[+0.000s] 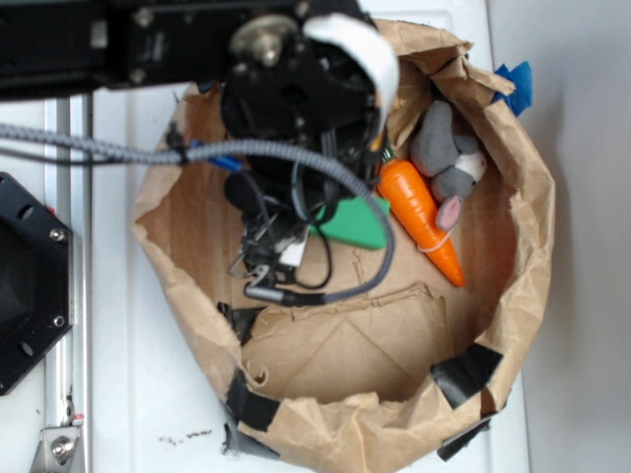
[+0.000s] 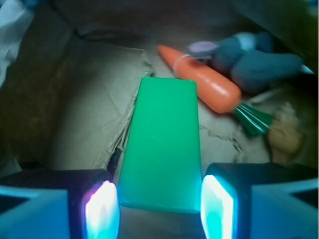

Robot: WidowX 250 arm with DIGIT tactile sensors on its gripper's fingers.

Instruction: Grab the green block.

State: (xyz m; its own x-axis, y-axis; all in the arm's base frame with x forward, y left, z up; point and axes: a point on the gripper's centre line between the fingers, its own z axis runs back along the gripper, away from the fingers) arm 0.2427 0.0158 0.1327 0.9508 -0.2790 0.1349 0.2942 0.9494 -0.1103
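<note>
Green block [image 2: 162, 144] near end visible between gripper [image 2: 159, 206] pads.

A: What lies between the fingers?
B: The near end of the green block [image 2: 162, 144], flat on brown paper [image 2: 89, 114]. The gripper [image 2: 159, 206] is spread, one glowing pad [image 2: 102, 209] left of the block and one right; I cannot tell whether either touches it.
A: And farther off?
B: A carrot [image 2: 207, 84] lies just right of the block's far end, leafy top pointing right and nearer. A grey plush toy [image 2: 254, 62] sits just beyond the carrot.
</note>
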